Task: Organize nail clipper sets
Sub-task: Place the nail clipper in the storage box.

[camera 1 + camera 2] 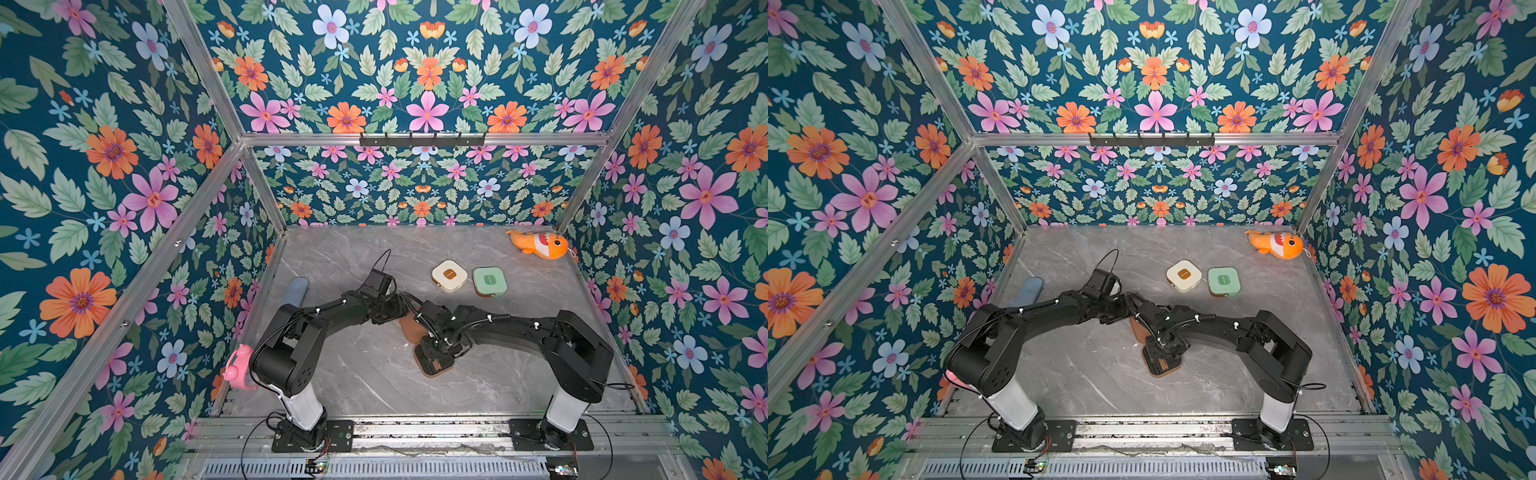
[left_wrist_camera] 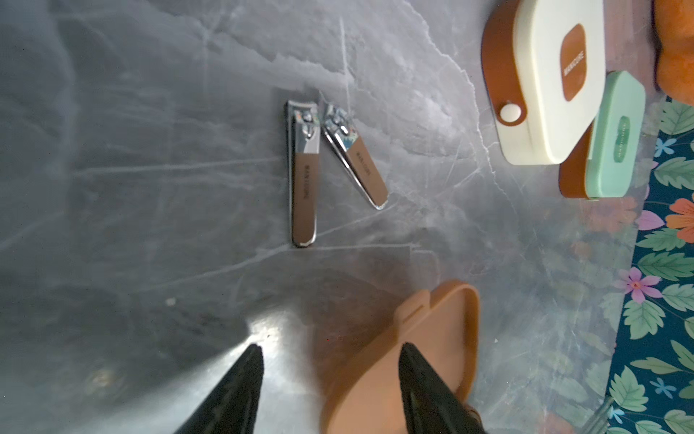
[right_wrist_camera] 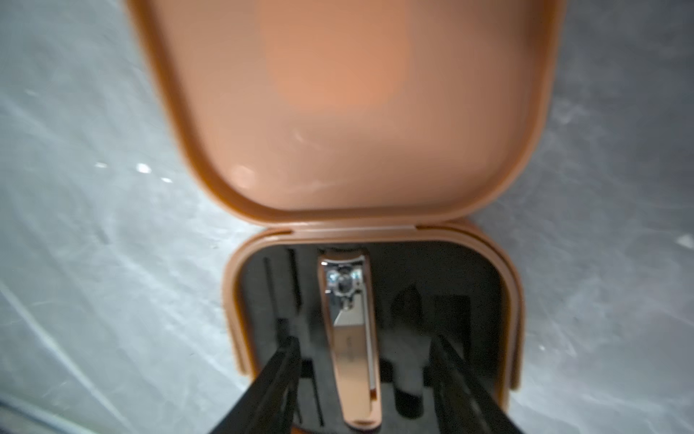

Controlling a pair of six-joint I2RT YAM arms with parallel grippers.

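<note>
The brown case lies open mid-table, its lid (image 1: pixel 409 330) flat behind the black tray (image 3: pixel 450 285). In the right wrist view one rose-gold clipper (image 3: pixel 351 338) lies in the tray. My right gripper (image 3: pixel 366 355) is open just above it, a finger on either side and not touching it. My left gripper (image 2: pixel 332 359) is open too, with one finger (image 2: pixel 413 372) over the lid (image 2: pixel 435 338). Two more clippers (image 2: pixel 303 180) (image 2: pixel 355 154) lie loose on the marble. The cream case (image 1: pixel 449 275) and the mint green case (image 1: pixel 489 281) sit shut, side by side, further back.
An orange fish toy (image 1: pixel 540 245) lies in the back right corner. A pale blue oblong case (image 1: pixel 296 291) sits by the left wall and a pink alarm clock (image 1: pixel 239 368) at the front left. Both arms meet over the table's middle.
</note>
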